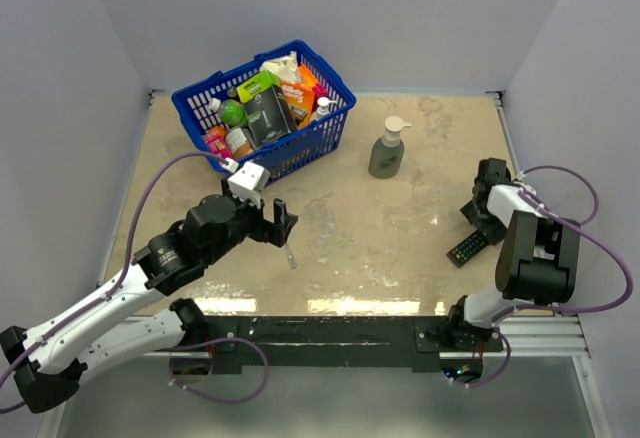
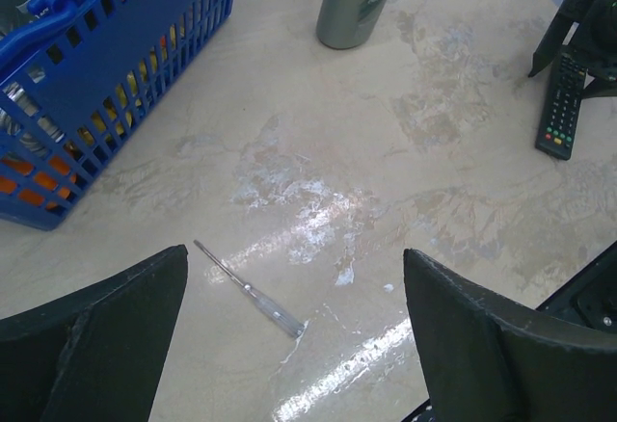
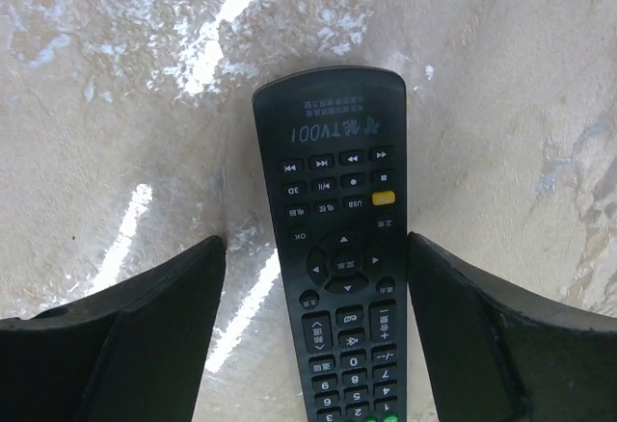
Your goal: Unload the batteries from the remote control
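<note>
Remote control [image 3: 337, 249] buttons-up on bench [image 3: 116, 104], straddled by right claw [image 3: 316, 244] | right claw wide, no grip; left claw [image 2: 294, 251] wide, well apart | batteries unseen, likely underside | risk: off-centre close twists or skids remote on glossy bench

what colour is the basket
The basket is blue, clearest in the top external view.
</note>
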Robot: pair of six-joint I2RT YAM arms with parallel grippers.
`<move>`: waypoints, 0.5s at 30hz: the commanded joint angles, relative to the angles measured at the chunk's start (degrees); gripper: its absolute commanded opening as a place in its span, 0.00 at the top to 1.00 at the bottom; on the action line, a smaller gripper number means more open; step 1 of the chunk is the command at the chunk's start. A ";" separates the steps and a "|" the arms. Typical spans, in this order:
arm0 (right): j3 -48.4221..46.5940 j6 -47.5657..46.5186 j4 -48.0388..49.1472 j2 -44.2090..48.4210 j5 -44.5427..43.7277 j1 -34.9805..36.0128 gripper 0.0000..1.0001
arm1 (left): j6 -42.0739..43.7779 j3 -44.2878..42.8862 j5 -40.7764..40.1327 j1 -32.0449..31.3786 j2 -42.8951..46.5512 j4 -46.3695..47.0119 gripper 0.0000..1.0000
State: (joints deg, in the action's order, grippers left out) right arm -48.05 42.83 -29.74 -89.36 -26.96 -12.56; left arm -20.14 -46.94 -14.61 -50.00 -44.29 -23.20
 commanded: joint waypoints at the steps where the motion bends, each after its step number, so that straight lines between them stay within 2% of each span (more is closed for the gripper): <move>1: 2.43 -1.96 2.75 -0.46 2.78 -0.19 0.23 | -0.60 0.62 -0.68 0.16 1.84 1.76 0.04; 7: 4.98 -7.13 7.76 0.32 12.35 -0.19 0.32 | -1.83 1.06 -1.21 0.16 3.25 1.32 0.04; 8: 5.60 -7.93 8.46 1.02 16.11 -0.19 0.34 | -2.18 1.15 -1.64 0.16 3.25 1.14 0.04; 15: 11.40 -10.92 11.80 9.55 31.59 0.69 0.39 | -6.84 -0.17 -0.24 0.16 1.67 -0.97 0.06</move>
State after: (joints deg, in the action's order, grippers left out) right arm -40.21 34.04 -18.72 -82.17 -9.98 -12.69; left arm -23.29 -46.17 -15.42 -50.00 -42.26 -23.94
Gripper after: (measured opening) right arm 0.629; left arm 0.947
